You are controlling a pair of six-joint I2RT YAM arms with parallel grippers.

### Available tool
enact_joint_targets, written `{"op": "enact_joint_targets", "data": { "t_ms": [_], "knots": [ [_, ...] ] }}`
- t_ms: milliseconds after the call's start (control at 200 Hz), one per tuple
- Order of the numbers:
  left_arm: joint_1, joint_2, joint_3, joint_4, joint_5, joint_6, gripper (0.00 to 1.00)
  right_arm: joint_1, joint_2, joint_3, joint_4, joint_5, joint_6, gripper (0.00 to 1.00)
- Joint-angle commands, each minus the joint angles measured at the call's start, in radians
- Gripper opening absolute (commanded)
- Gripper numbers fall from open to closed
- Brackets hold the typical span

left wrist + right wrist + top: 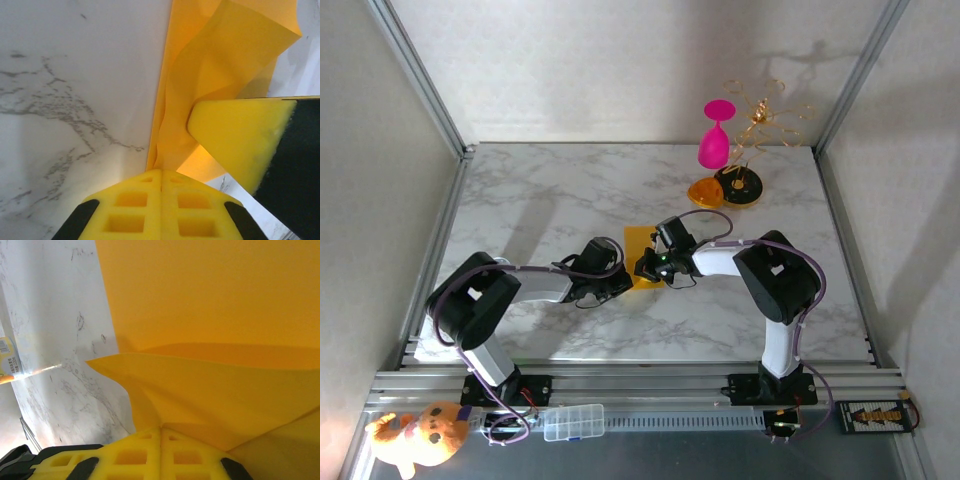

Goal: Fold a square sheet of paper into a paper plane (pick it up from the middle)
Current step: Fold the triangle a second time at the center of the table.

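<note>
The yellow-orange sheet of paper (640, 244) lies mid-table, partly folded, with one flap raised. My left gripper (624, 281) comes in from the left and is shut on the sheet's near-left edge. In the left wrist view its yellow fingers (161, 175) meet with the paper (200, 95) pinched between them, and the right gripper's yellow finger (240, 135) presses the paper close by. My right gripper (649, 267) reaches in from the right. In the right wrist view it (161, 430) is shut on a raised fold of the paper (210, 390).
At the back right stand a pink goblet (714, 136), a gold wire stand (760, 112) and an orange-and-black disc (740, 186). A plush toy (418, 436) and a clear plastic box (573, 422) lie below the table's front rail. Metal posts frame the table.
</note>
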Motion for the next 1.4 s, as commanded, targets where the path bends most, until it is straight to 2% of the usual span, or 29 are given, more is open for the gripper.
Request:
{"op": "enact_joint_targets", "data": {
  "t_ms": [0,305,521,841,1011,1392],
  "knots": [
    [0.007,0.036,-0.012,-0.111,-0.064,-0.002,0.0,-0.012,0.033,-0.021,-0.061,0.056,-0.014,0.0],
    [0.005,0.047,-0.021,-0.185,-0.085,-0.015,0.0,-0.093,-0.004,-0.038,0.081,0.066,-0.103,0.01],
    [0.005,0.036,-0.026,-0.184,-0.091,-0.015,0.0,-0.161,0.013,-0.043,0.086,0.077,-0.121,0.01],
    [0.005,-0.069,0.066,-0.045,-0.019,-0.005,0.01,-0.155,0.01,-0.059,0.063,0.079,-0.137,0.01],
    [0.005,-0.012,0.106,-0.029,-0.024,-0.013,0.03,-0.153,0.011,-0.056,0.063,0.083,-0.134,0.01],
    [0.005,0.083,0.108,-0.086,-0.063,-0.016,0.0,-0.151,-0.052,-0.016,0.05,0.067,-0.142,0.02]
  ]
}}
